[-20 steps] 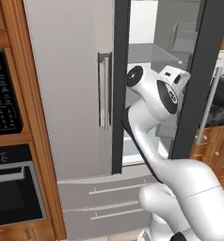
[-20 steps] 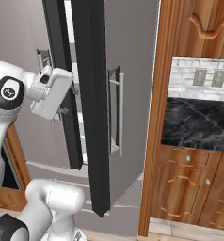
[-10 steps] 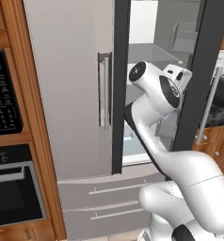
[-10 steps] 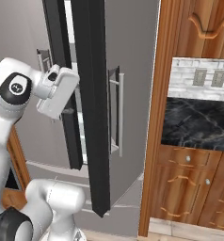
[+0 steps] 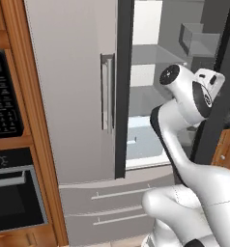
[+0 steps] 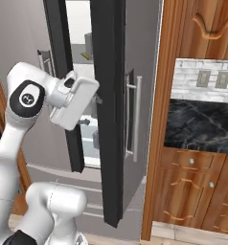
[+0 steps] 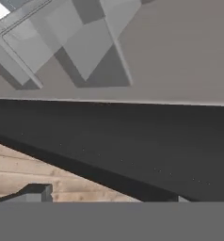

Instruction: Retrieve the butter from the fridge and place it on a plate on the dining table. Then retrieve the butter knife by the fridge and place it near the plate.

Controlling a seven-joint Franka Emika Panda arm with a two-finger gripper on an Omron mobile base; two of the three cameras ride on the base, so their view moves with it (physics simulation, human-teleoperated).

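Two fridge doors face you in the left base view: the fridge keeps its left door shut, with a vertical bar handle near the door's right edge, while the right door stands swung out as a dark edge at 3 o'clock. Between them you see the white interior with shelves and a pale bin low down. A black oven sits in wooden cabinetry at 9 o'clock. The arm rises from 5 o'clock, and its wrist sits in front of the open compartment.

From the right base view, you see the open door edge-on at centre, and the hand sits just left of it, at the mouth of the interior. A small yellow thing high on an inner shelf at 11 o'clock may be the butter; it is too small for you to be sure. A black marble tabletop over wooden cabinets lies at 3 o'clock.

In the hand view, the jaws' tips sit far apart at the bottom edge, spread wide and holding nothing, before a dark band and grey interior panels.
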